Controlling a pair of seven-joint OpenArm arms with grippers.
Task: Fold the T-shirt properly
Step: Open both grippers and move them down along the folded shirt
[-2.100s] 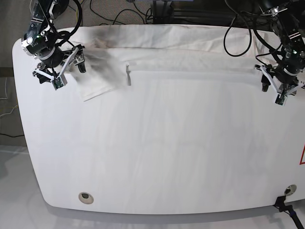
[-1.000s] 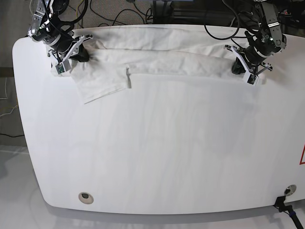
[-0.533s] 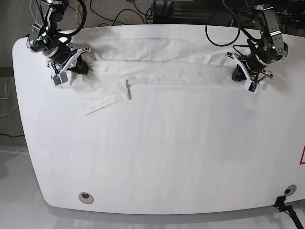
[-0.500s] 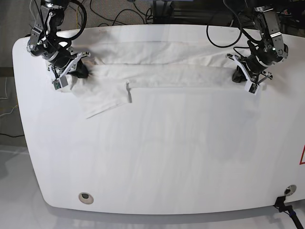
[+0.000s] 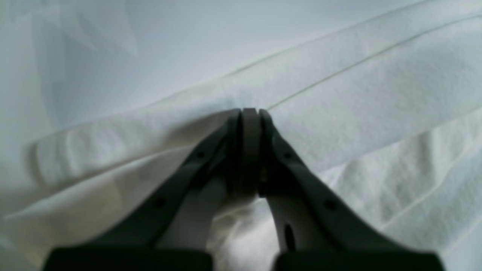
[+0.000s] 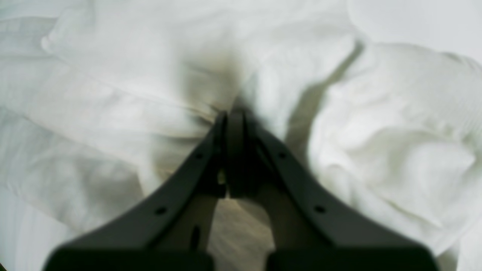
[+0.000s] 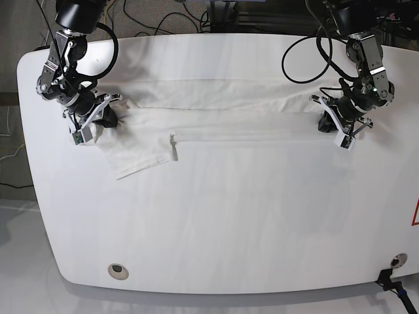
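The white T-shirt (image 7: 216, 108) lies as a long, flattened band across the far half of the tabletop (image 7: 229, 216), and one sleeve flap (image 7: 141, 157) hangs toward the front at the left. At the band's right end my left gripper (image 7: 325, 122) is shut on the cloth. The left wrist view shows its fingertips (image 5: 249, 113) pinching a fold of the T-shirt (image 5: 339, 113). My right gripper (image 7: 108, 118) is shut on the band's left end. In the right wrist view it (image 6: 230, 114) bites into bunched, wrinkled T-shirt (image 6: 376, 131). No print shows.
Black cables (image 7: 150, 19) and dark equipment run behind the table's far edge. A round hole (image 7: 118, 269) sits near the front left corner, a black clamp (image 7: 391, 280) at the front right, and a red mark (image 7: 415, 214) at the right edge.
Both grippers, still shut on the shirt's ends, have drawn toward the table's front. The band of cloth has slid nearer with them and lies flatter.
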